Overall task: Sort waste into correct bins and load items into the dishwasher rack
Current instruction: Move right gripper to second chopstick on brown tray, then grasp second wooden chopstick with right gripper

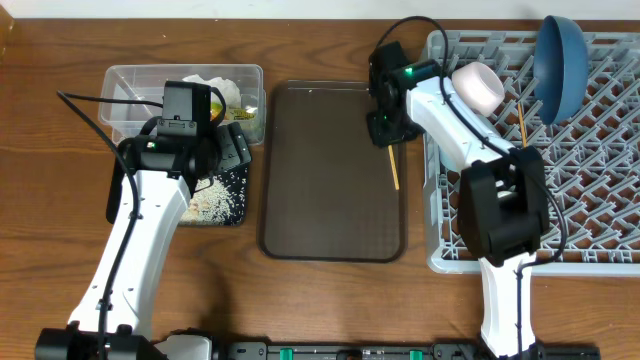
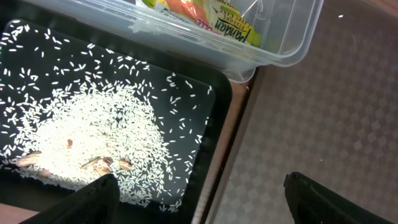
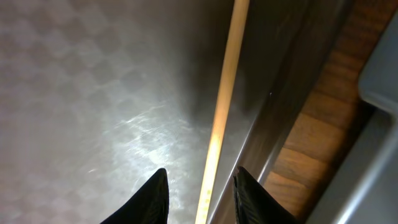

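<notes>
My right gripper (image 1: 385, 128) (image 3: 202, 200) is open low over the brown serving tray, its fingertips on either side of a thin wooden chopstick (image 1: 393, 166) (image 3: 224, 93) that lies along the tray's right rim. A second chopstick (image 1: 521, 124) rests in the grey dishwasher rack (image 1: 600, 250), along with an upright dark blue bowl (image 1: 560, 60) and a small pale cup (image 1: 478, 86). My left gripper (image 1: 238, 150) (image 2: 202, 205) is open and empty above the right edge of the black tray (image 1: 238, 215) (image 2: 214, 106), which holds loose rice (image 1: 210, 200) (image 2: 93, 137). The clear tub (image 1: 130, 80) (image 2: 292, 37) holds tissue (image 1: 215, 82) and the snack wrapper (image 1: 245, 112) (image 2: 230, 22).
The brown serving tray (image 1: 330, 200) (image 2: 311, 112) (image 3: 81, 81) lies between the bins and the rack. A strip of wooden table (image 3: 311, 143) separates the tray rim from the rack wall (image 3: 382, 81). A few brown scraps (image 2: 102, 163) lie in the rice.
</notes>
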Robot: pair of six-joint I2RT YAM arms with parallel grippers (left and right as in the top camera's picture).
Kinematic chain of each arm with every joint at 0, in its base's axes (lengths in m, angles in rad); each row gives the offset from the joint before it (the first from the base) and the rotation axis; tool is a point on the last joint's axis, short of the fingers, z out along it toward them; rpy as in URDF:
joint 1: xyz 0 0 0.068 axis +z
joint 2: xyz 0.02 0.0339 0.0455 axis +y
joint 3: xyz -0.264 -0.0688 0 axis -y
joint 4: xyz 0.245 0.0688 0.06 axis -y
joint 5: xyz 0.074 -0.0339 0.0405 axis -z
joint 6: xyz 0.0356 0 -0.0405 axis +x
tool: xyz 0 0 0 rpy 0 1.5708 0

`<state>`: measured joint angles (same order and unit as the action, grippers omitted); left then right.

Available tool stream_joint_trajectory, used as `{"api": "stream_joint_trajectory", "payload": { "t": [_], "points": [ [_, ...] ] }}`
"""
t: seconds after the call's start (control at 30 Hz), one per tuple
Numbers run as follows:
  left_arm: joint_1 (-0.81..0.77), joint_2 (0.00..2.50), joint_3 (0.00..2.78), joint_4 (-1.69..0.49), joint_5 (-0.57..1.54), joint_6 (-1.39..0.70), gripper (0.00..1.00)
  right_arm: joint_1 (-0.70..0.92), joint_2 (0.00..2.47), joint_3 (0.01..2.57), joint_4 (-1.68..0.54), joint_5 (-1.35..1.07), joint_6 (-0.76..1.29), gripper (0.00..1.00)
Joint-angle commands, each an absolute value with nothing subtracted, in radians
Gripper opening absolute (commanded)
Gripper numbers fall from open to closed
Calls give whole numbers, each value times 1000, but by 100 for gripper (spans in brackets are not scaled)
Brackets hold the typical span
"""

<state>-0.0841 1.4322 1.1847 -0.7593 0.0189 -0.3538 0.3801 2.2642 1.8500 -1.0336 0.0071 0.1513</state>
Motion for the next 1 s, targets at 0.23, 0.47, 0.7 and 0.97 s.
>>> {"api": "stream_joint_trajectory", "payload": {
  "t": [0.23,0.47,0.7,0.97],
  "points": [
    [-81,1421,1195,-762,7,-344,87,386,2352,1849,-1029,34,187,20],
    [-81,1421,1195,-762,7,-344,87,386,2358,1849,-1032,34,198,1],
    [-81,1421,1195,-762,7,-344,87,385,2292,1890,-1076,25,193,1],
    [-81,1421,1195,-762,7,-344,87,357,2033,2030,-1189,49,96,1]
  ]
}}
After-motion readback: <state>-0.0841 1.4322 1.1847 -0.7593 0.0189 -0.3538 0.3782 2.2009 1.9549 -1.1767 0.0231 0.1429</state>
